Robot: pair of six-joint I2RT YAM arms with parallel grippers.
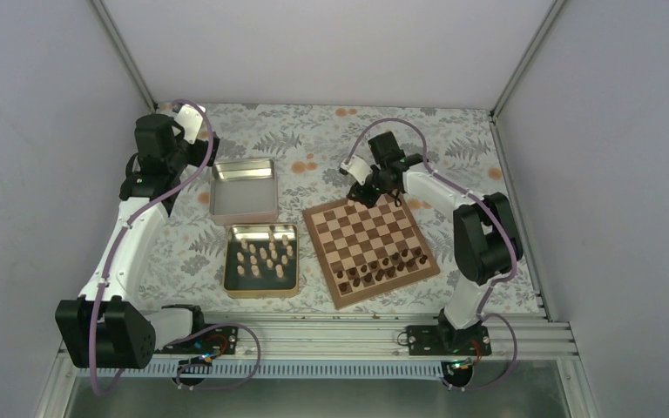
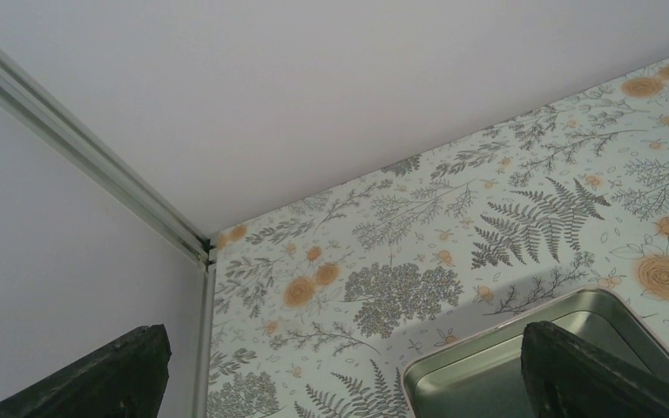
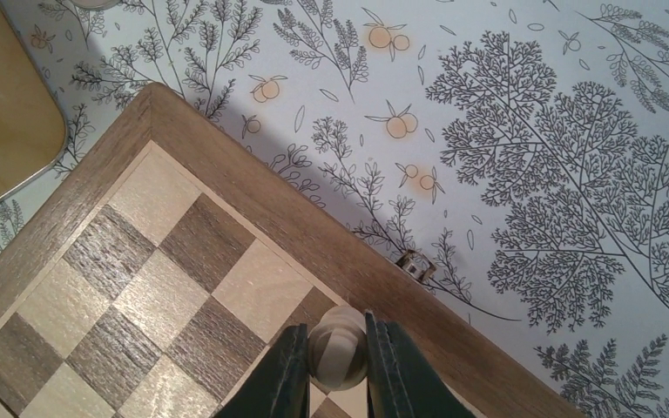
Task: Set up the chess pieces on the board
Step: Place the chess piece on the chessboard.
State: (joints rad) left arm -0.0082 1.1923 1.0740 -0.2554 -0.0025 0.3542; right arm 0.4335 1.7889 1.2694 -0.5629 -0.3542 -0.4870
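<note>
Seen from above, the right tool [image 1: 371, 192] hangs over the far edge of the board [image 1: 361, 228], at about 12 o'clock on the checkered square, with its arm reaching in from 3 o'clock. In the right wrist view, the right tool [image 3: 335, 338] is clamped on a round-topped pale chess piece [image 3: 338, 350]. Its fingers [image 3: 289, 366] press against either side of the piece. The piece is above the outermost row of squares, beside the reddish-brown border and a few squares along from one corner. Whether its foot touches the wood cannot be told.

The other chess pieces [image 1: 263, 255] sit loose in a shallow tin [image 1: 261, 293] just beside the board, at its 9 o'clock. A second tin [image 1: 242, 187], its bare metal floor showing, sits at 12 o'clock from the first, and the two nearly touch. Dark chessmen [image 1: 385, 265] are lined up in two rows along the board's near edge, at 6 o'clock.

The left tool [image 2: 348, 383] is raised at 10 o'clock over the leaf-and-flower printed surface [image 1: 314, 148], near the far left corner of the enclosure. Its fingers [image 2: 113, 374] are spread wide apart, and one rounded corner of the second tin shows below them. The board lies turned slightly on the surface, with its near-left corner toward 7 o'clock.
</note>
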